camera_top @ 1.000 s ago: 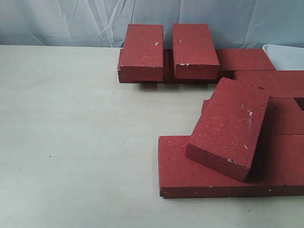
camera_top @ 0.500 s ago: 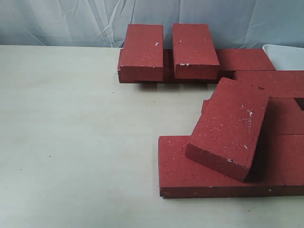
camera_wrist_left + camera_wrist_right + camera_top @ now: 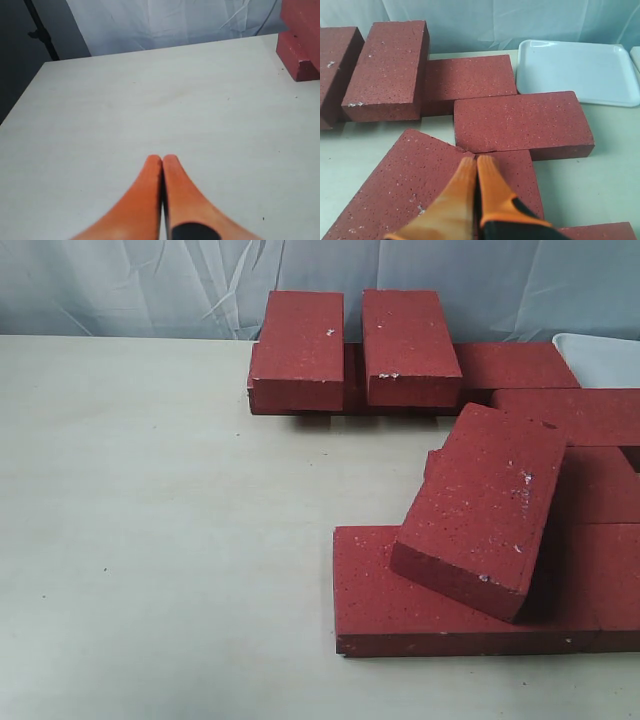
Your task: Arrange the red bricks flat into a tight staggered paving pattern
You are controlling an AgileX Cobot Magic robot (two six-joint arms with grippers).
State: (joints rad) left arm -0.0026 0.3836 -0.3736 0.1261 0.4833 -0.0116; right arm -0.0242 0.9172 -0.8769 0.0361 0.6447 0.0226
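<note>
The red bricks [image 3: 400, 345] cluster on the table [image 3: 150, 540], at the back and right of the exterior view. The right gripper [image 3: 476, 161], fingers pressed together and empty, hangs over a tilted brick [image 3: 395, 190] that leans on flat ones. A white tray [image 3: 577, 70] lies just beyond. The left gripper [image 3: 162, 159], likewise closed, is over bare tabletop. No brick has shifted since a second ago.

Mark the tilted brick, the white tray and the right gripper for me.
tilted brick [image 3: 485, 505], exterior view, middle of its top face.
white tray [image 3: 577, 70], right wrist view, its bare floor.
right gripper [image 3: 476, 160], right wrist view, between its shut fingertips.
</note>
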